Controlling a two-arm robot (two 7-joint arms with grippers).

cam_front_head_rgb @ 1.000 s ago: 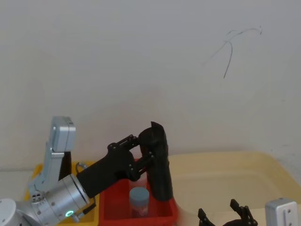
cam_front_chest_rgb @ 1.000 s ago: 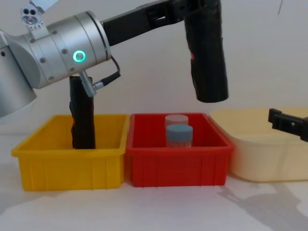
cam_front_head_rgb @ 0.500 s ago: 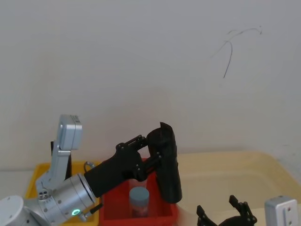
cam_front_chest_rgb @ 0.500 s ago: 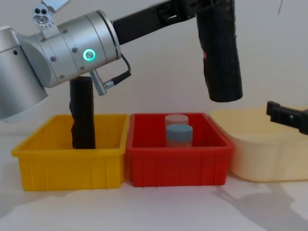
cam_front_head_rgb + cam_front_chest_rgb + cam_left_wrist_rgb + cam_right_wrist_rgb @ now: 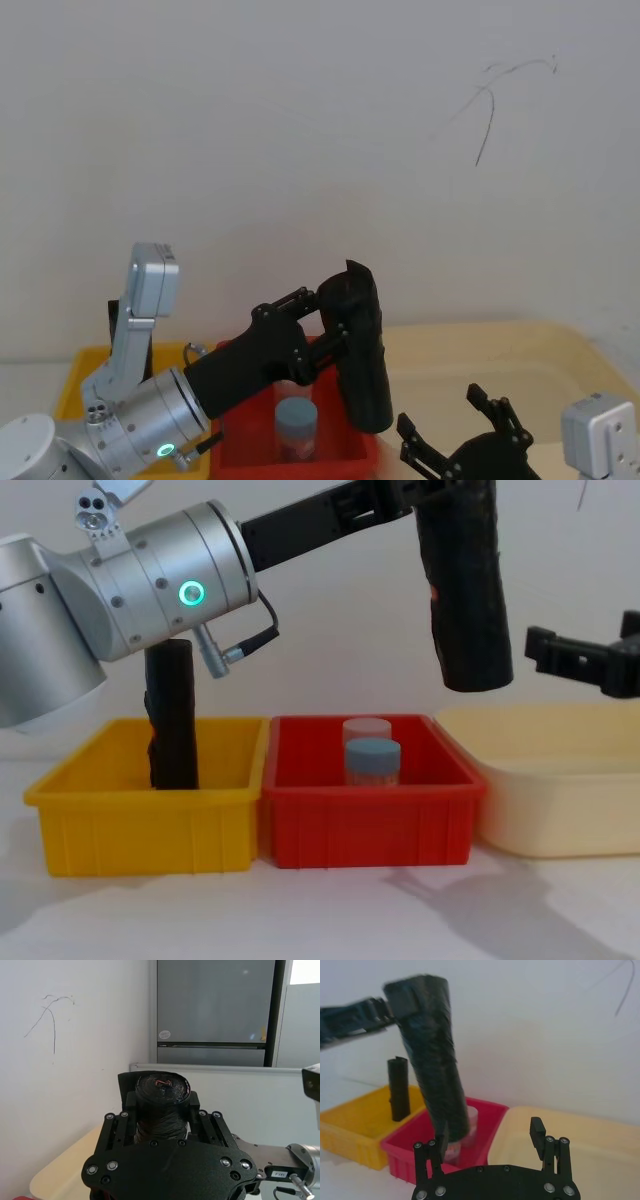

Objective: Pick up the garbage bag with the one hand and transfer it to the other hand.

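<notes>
The garbage bag (image 5: 365,350) is a tall black roll held nearly upright in the air above the red bin (image 5: 370,830). My left gripper (image 5: 335,325), on the arm with the green ring light, is shut on its upper part. In the chest view the garbage bag (image 5: 465,590) shows a small red mark on its side. The left wrist view looks down on the end of the garbage bag (image 5: 162,1105) between the jaws. My right gripper (image 5: 440,415) is open and holds nothing. It hangs a little to the right of the roll's lower end, over the cream tub (image 5: 560,790).
A second black roll (image 5: 172,715) stands in the yellow bin (image 5: 140,830) at the left. A blue-capped jar (image 5: 372,760) and a clear one behind it stand in the red bin. A white wall lies close behind the bins.
My left arm has carried the garbage bag to the right, over the red bin's right side. The right gripper has risen and come closer to the roll.
</notes>
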